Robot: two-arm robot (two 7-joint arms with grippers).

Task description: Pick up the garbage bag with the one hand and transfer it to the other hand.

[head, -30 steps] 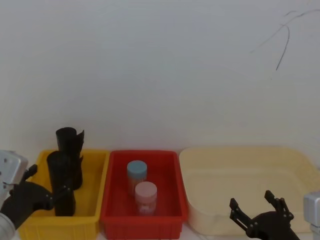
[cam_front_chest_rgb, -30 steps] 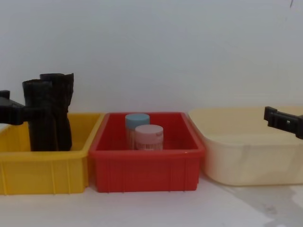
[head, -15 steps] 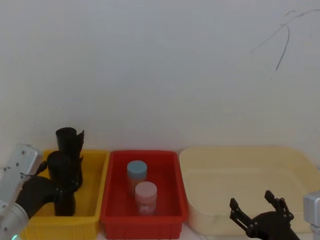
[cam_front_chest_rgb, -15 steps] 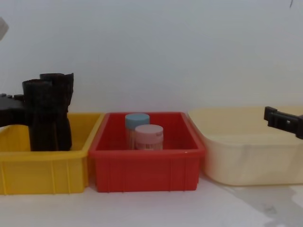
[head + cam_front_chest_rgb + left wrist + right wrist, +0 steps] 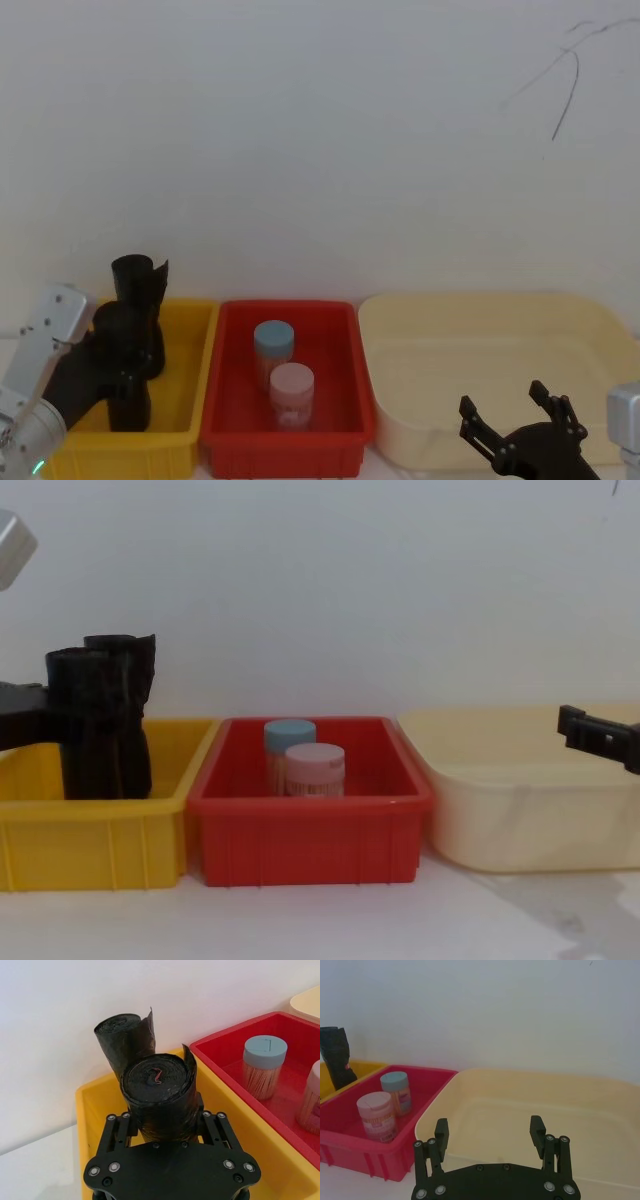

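Left wrist view: grips garbage bag (image 5: 157,1080) in left claw (image 5: 167,1127), jaws clamped on its sides, upright inside yellow bin (image 5: 90,1105), taller roll (image 5: 122,1035) just beyond. Holds right claw (image 5: 489,1127) spread apart, well away, cream tub (image 5: 520,1085) ahead. Grasp seemingly made; lift and handover not yet done.

Three bins stood in a row before me on the white table (image 5: 330,920), backed by a plain white wall (image 5: 320,150). To my left sat a yellow bin (image 5: 100,842), and at its far end a tall black roll (image 5: 138,278) stood upright, a loose flap sticking up at its top. The red bin (image 5: 310,845) in the middle touched the yellow one. It held two jars, one just behind the other: a blue-lidded jar (image 5: 273,345) farther back and a pink-lidded jar (image 5: 291,392) nearer me. To my right sat a wide cream tub (image 5: 520,825), just beside the red bin.
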